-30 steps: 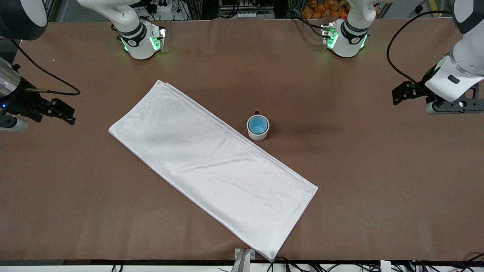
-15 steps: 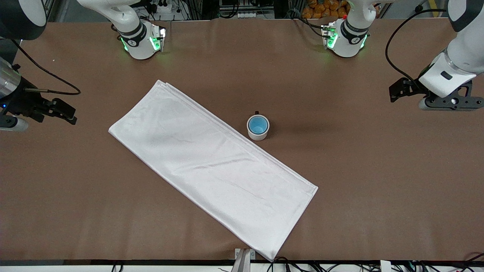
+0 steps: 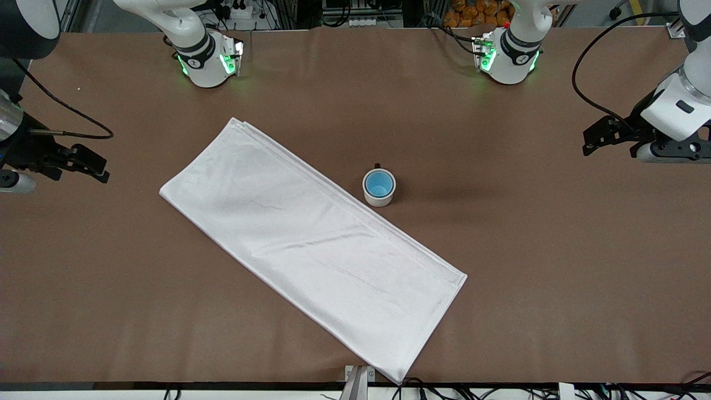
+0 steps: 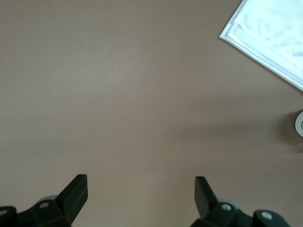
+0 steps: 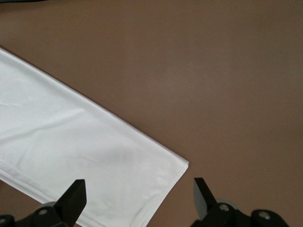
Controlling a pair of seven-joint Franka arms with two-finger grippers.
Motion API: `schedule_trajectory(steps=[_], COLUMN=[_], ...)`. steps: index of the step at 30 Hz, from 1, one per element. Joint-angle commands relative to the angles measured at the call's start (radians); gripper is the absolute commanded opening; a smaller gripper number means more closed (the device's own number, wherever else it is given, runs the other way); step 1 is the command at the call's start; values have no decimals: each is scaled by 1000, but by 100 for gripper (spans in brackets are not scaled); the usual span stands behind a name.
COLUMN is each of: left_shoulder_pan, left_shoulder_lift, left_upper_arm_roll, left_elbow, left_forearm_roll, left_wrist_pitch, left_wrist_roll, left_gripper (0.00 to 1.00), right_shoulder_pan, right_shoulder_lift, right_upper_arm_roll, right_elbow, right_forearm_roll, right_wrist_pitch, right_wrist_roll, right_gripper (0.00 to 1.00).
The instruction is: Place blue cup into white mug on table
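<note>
Cup (image 3: pixel 379 183) sits inside the mug (image 3: pixel 379 196) on the counter (image 3: pixel 555 250), just beside the cloth (image 3: pixel 311 244). We guess it is light, smooth plastic, best pinched at its rim. Our left gripper (image 4: pixel 140 189) and right gripper (image 5: pixel 139 191) wait at their ends, jaws apart, holding nothing.

The blue cup (image 3: pixel 379 183) sits inside the white mug (image 3: pixel 379 196) — upright, just beside the white cloth (image 3: pixel 311 244).
</note>
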Motion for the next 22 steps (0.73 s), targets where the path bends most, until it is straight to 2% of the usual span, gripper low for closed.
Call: schedule_trajectory(steps=[1,22], left_shoulder_pan=[-10,-10], left_shoulder_lift=[-17,-8], left_upper_arm_roll=[7,-4], left_elbow=[-2,4], left_forearm_roll=[-25,-25], left_wrist_pitch=[0,-3], left_wrist_roll=[22,16], left_gripper=[100,100], right_shoulder_pan=[-13,-10], right_shoulder_lift=[-26,-42], right_upper_arm_roll=[9,14], right_elbow=[-26,-20], right_forearm_roll=[19,19], right_wrist_pitch=[8,-3], right_wrist_roll=[-18,-18], right_gripper=[100,100])
